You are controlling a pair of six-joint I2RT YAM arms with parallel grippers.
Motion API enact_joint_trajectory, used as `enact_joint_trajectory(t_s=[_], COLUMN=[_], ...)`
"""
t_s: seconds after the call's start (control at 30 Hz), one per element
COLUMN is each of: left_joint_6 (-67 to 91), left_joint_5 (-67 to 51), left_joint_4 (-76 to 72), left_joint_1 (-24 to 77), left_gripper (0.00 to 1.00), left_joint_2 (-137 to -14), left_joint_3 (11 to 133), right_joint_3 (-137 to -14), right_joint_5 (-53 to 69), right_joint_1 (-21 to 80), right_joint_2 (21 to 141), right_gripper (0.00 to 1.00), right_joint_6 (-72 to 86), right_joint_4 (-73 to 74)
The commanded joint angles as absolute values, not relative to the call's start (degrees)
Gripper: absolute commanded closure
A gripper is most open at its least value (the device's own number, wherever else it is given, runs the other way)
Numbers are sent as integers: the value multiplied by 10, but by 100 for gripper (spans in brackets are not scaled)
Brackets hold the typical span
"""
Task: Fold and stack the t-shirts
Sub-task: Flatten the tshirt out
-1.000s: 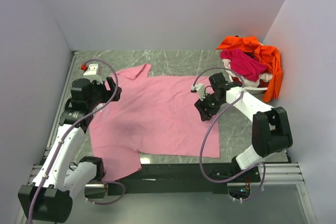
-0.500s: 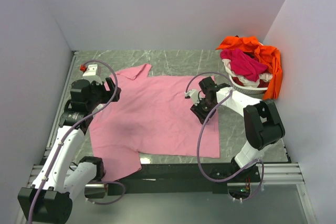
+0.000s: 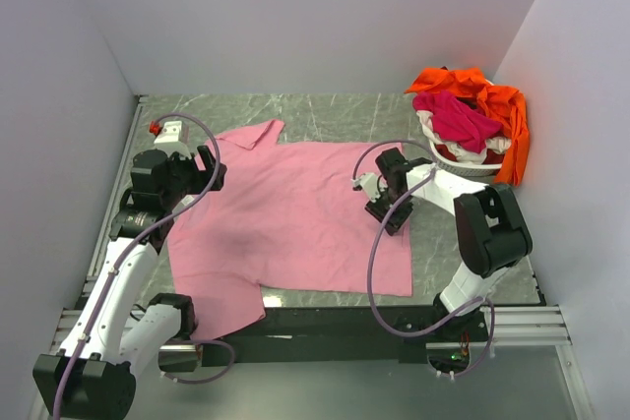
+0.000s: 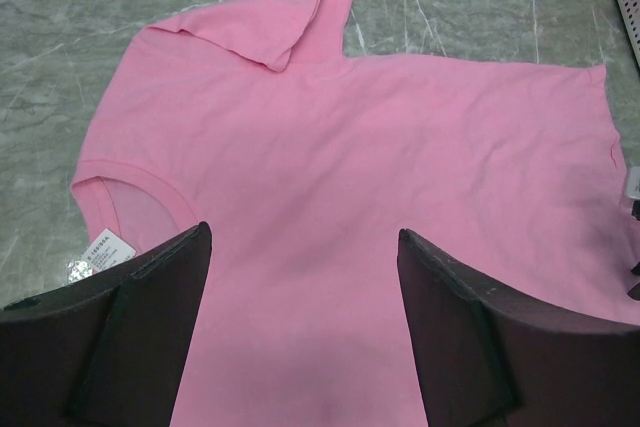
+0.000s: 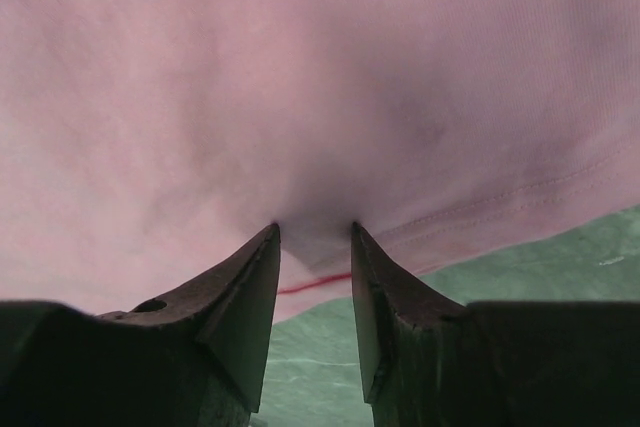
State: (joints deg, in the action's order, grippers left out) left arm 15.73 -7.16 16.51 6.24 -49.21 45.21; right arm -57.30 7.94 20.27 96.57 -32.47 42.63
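Close right end effector on hem of soft light pink collared t-shirt by right edge of bench, and keep released left end effector still high above it.

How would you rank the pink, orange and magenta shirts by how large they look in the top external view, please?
1. pink shirt, spread flat, clearly largest.
2. orange shirt, crumpled.
3. magenta shirt, crumpled, smallest showing.
The two crumpled ones are partly hidden, so only their visible areas are ranked.
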Motion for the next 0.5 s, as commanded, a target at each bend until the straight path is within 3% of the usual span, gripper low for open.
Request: enact_joint_trajectory(t_s=[0.0, 0.47], left_joint_6=[154, 154], left_joint_5=[-74, -79], left_joint_4=[135, 134], left_joint_1=[64, 64], left_gripper=[20, 20], left_joint_2=[-485, -488], left_joint_3=[452, 450], right_joint_3=[-566, -562], right_joint_5=[65, 62], right_joint_1=[189, 159], right_joint_2=[956, 974], right_gripper=[59, 63], right_joint_6=[-337, -351], right_joint_4=[441, 451])
